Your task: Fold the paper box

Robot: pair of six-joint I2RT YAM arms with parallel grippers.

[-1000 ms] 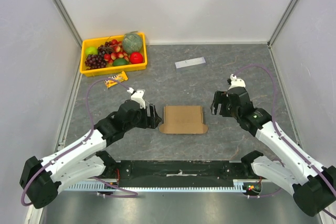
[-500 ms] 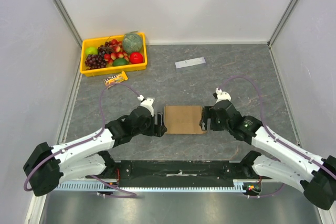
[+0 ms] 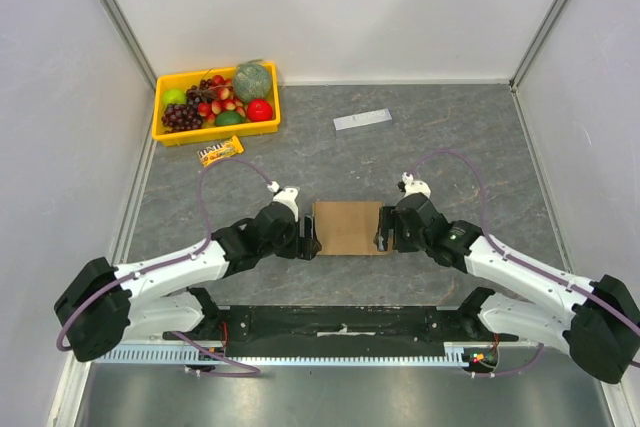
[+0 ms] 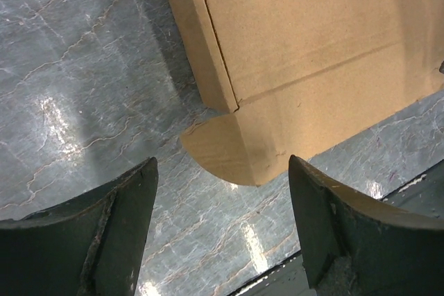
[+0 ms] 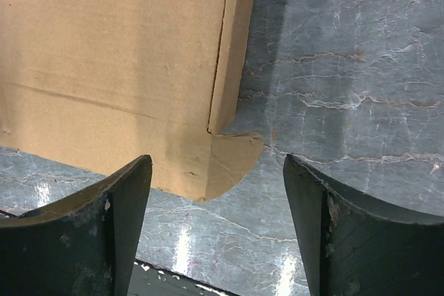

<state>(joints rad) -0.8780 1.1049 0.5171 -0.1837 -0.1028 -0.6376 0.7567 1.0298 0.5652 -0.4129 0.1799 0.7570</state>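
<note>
Found the paper box [image 3: 348, 228] flat on the table [image 3: 450, 137], directly between the left gripper [image 3: 310, 237] and the right gripper [image 3: 383, 232], with one short edge just beside each. Saw from the left wrist the near-left corner tab [image 4: 225, 154] just ahead of that gripper, in line with the gap of its jaws and touching neither. Saw from the right wrist the near-right corner tab [image 5: 232, 154] placed likewise. Noted a fruit tray [image 3: 157, 112] well beyond the left gripper and off to its left, in the table's far corner. Noted a snack bar [image 3: 220, 152] just on the near side of that tray. Noted a flat strip [image 3: 362, 119] well beyond both grippers, behind the box.
</note>
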